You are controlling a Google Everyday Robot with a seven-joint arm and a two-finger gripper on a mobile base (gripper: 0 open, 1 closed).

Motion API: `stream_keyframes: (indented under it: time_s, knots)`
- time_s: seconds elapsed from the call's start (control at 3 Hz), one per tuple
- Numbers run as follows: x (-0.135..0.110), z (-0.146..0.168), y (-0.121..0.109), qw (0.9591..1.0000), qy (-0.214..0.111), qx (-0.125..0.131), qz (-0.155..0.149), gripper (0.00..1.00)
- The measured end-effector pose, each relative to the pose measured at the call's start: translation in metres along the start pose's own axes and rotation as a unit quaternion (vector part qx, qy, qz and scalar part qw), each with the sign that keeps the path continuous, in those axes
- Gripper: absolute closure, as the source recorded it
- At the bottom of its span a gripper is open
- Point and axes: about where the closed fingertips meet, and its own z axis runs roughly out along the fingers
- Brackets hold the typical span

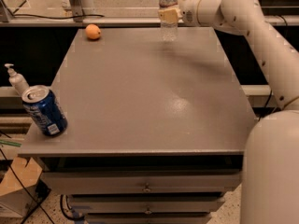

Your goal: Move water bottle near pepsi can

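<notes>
The water bottle [168,28], clear with a dark label band, stands upright at the far edge of the grey table [149,92], right of centre. My gripper [169,15] reaches in from the right and sits at the bottle's upper part, level with the label band, with a tan part crossing in front of the bottle. The pepsi can [44,111], blue with a silver top, stands tilted at the table's near left corner, far from the bottle.
An orange [93,31] lies at the far left of the table. A small white pump dispenser [17,80] stands just off the table's left edge behind the can. My white arm [261,41] runs along the right side. Drawers sit below the tabletop.
</notes>
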Motion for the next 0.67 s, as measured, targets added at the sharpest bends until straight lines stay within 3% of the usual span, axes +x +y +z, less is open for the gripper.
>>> stream_keyframes:
  time_s: [0.33,0.67]
  knots:
    - [-0.0244,-0.0398,0.0314,0.9991,-0.012,-0.021,-0.036,1.00]
    - [-0.0252,-0.0423,0.0396,0.9988,-0.011,-0.026,-0.041,1.00]
